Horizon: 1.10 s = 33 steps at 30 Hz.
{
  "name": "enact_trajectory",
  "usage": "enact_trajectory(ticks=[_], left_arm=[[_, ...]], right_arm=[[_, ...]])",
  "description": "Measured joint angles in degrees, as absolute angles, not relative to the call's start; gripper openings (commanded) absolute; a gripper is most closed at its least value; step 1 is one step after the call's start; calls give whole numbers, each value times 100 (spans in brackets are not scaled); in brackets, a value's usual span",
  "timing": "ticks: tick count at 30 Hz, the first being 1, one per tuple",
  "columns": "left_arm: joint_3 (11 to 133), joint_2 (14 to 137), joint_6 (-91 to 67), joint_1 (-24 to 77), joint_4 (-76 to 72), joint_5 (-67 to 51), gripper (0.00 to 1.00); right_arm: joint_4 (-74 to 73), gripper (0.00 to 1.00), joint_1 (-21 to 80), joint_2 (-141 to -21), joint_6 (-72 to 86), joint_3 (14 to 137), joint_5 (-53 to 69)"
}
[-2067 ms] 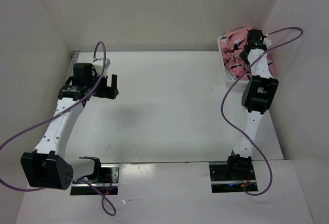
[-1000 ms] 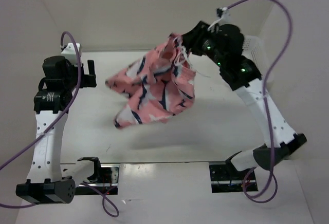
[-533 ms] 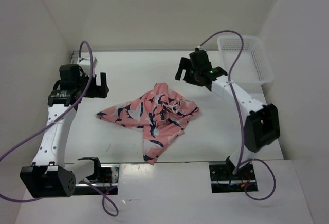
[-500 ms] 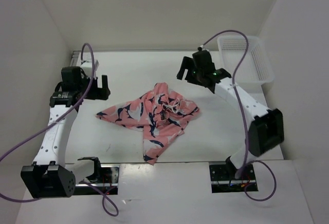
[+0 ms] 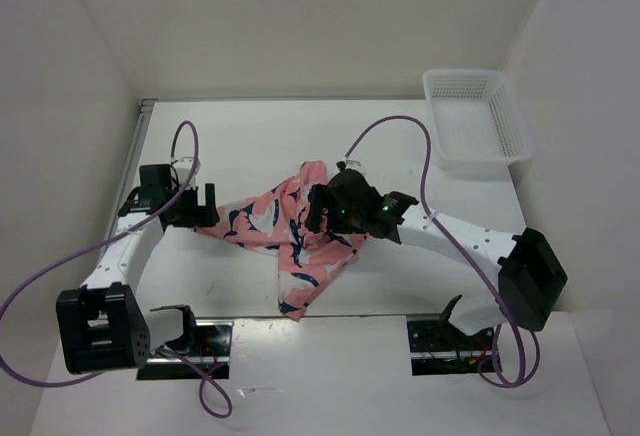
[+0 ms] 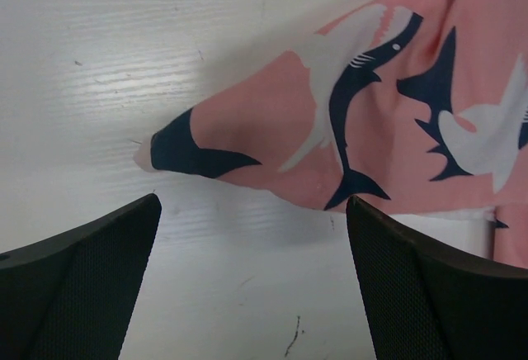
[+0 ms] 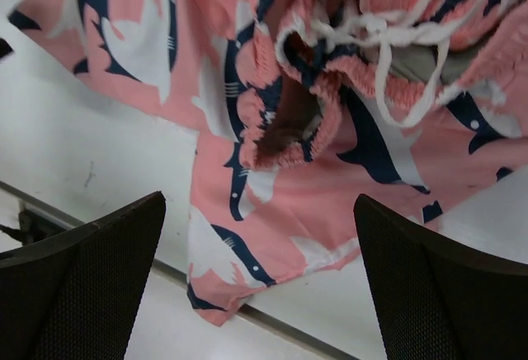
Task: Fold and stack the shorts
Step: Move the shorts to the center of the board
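Shorts (image 5: 265, 218), just released crumpled onto the table (image 5: 400, 146), needed flattening; right gripper (image 5: 322, 204) above them and left gripper (image 5: 200, 206) at their left corner both stood wide open, empty.

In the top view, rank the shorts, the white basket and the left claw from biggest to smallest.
1. The shorts.
2. The white basket.
3. The left claw: far smaller.

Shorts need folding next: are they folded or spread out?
Not folded. The shorts lie crumpled on the table, waistband bunched up.
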State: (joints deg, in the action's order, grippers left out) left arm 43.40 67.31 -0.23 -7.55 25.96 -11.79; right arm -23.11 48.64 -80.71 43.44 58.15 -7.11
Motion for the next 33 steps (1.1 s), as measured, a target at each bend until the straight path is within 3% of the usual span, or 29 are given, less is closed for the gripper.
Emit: enact_trajectory(ticks=[7, 11, 15, 19, 20, 21, 27, 30, 31, 33], left_arm=[[4209, 7417, -25, -1070, 2014, -1020, 97], [4209, 7738, -27, -1188, 1782, -1022, 87], [4209, 7870, -27, -1210, 1586, -1024, 78], [4209, 7950, -25, -1214, 1457, -1035, 73], [4209, 7990, -23, -1214, 1435, -1037, 90], [4209, 8044, -36, -1214, 1413, -1035, 98], [4200, 8167, -23, -1306, 1459, -1079, 100], [4125, 8152, -27, -1378, 1455, -1081, 91], [4084, 8145, -25, -1389, 1455, -1081, 84], [4021, 8147, -36, -1396, 1450, -1092, 78]], right_arm=[[-2067, 100, 5223, -8691, 4727, 5708, -685], [-1883, 90, 5273, -9144, 4816, 5714, -687], [-1796, 68, 5273, -9612, 4875, 5922, -788], [-1660, 62, 5216, -9767, 4958, 5957, -862], [-1621, 62, 5192, -9780, 4969, 5959, -860], [-1603, 62, 5153, -9791, 4974, 5972, -860], [-1529, 60, 5006, -9874, 4995, 6042, -862], [-1516, 45, 4993, -9876, 5009, 6042, -860], [-1503, 33, 4993, -9876, 5022, 6042, -862], [-1496, 27, 4993, -9876, 5048, 6042, -880]])
